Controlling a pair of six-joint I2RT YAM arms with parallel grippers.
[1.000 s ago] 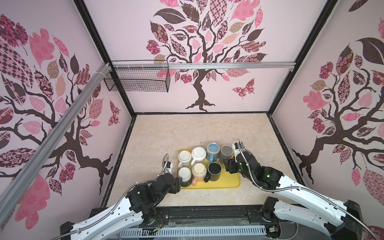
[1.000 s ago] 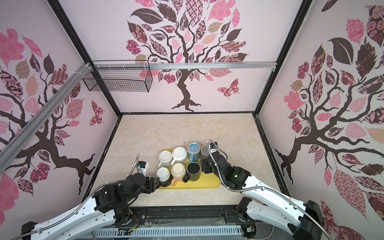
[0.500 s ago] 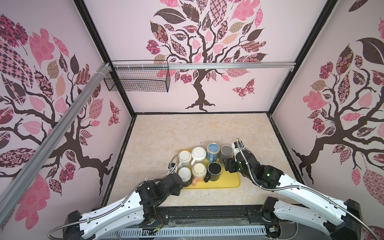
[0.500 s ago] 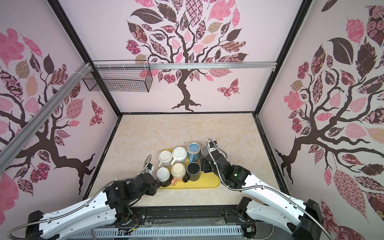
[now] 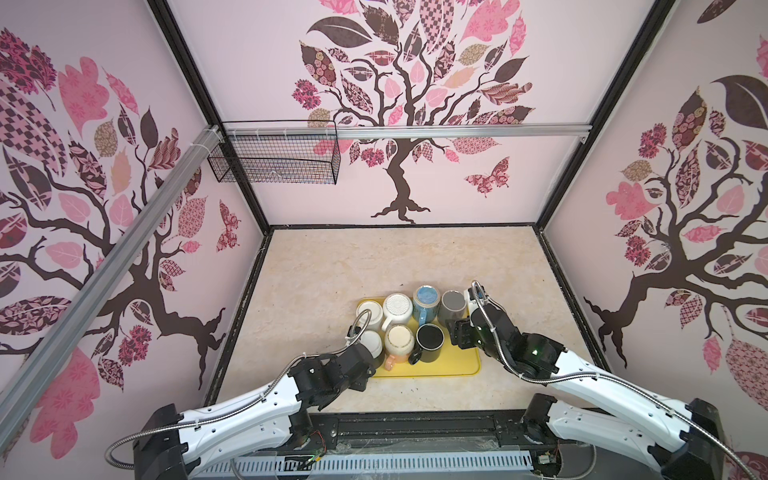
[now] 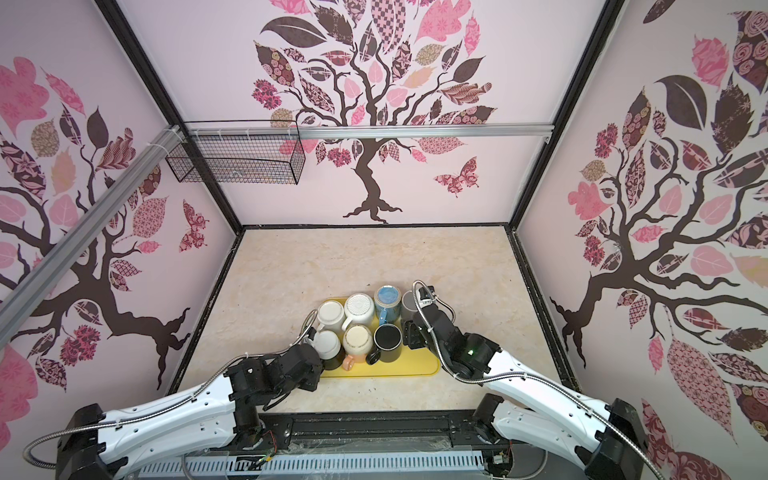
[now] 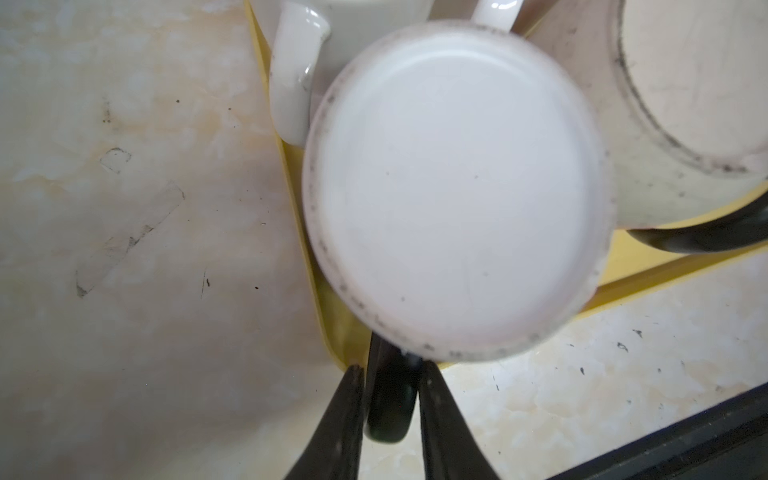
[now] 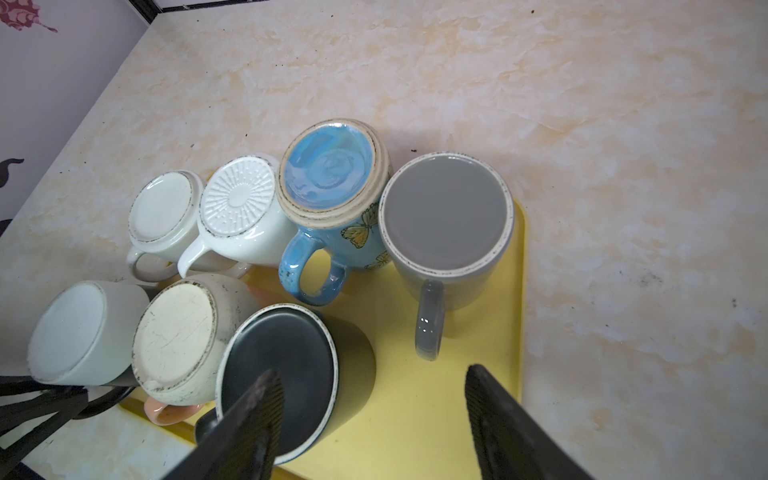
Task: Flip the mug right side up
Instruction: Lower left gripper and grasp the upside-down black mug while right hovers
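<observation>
Pinching the dark handle (image 7: 388, 415) of the white mug (image 7: 453, 191), the left gripper (image 7: 390, 374) has its two black fingers (image 7: 345, 415) set tight on either side of it. In the blurred wrist view they seem to touch the handle, though a sliver of gap cannot be ruled out. That mug stands upside down, pale base up, on the front left corner of the yellow tray (image 5: 457, 365), in the lower centre of both top views, with the left arm reaching in from the lower left of the frame.

Just right of it sits a cream mug (image 5: 399, 337) with a peach handle, also inverted, and next to that a black mug (image 5: 430, 337). Behind them, nearer the middle of the frame, a second row shows four more upturned bases: a plain white mug (image 5: 370, 309), a ribbed white mug (image 5: 397, 306), a blue butterfly mug (image 5: 428, 295) and a grey mug (image 5: 454, 302).

The right gripper (image 8: 372, 372) hangs with its jaws spread wide and nothing between them, over bare tray between the black mug and the grey mug's handle, at the right of the cluster in both top views. The tray lies on a marbled beige tabletop (image 5: 374, 257)
</observation>
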